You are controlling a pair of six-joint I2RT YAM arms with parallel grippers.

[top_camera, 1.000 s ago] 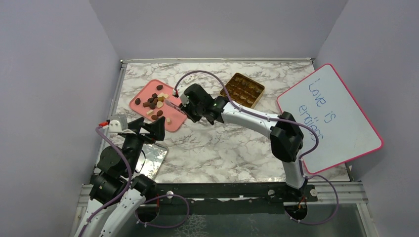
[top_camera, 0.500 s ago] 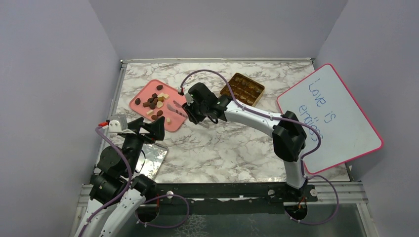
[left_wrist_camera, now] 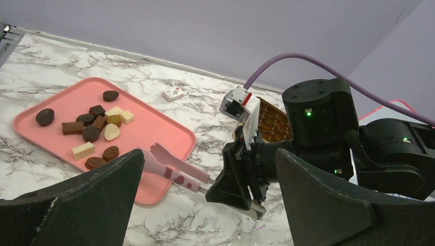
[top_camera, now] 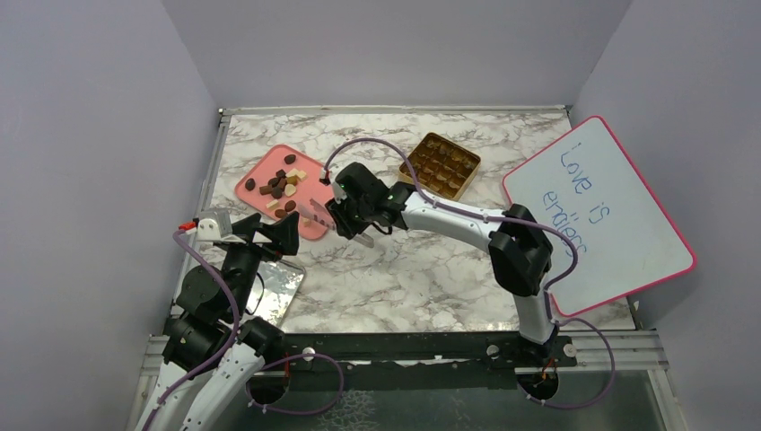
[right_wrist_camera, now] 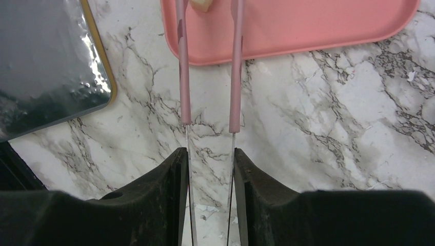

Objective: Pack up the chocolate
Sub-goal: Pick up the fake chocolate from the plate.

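Marble worktop [top_camera: 404,269], lilac walls. Chocolate [left_wrist_camera: 97,128] lies loose on a pink tray [left_wrist_camera: 154,128] at far left, ahead of the right jaws. Right jaws are clamped on the middle of the pink tweezers [right_wrist_camera: 235,77]. Tweezer arms are spread, tips over the tray's near edge, one cream piece [right_wrist_camera: 201,5] between them; contact unclear. Left jaws wide open, empty, hovering just off the tray's near-left corner. Silver lid [right_wrist_camera: 46,61] flat beside the left arm. Gold gridded box [top_camera: 469,179] far-centre, behind the right arm, its cells empty. Whiteboard [top_camera: 619,242] on the right, blue handwriting: "Love is", second line not fully legible.
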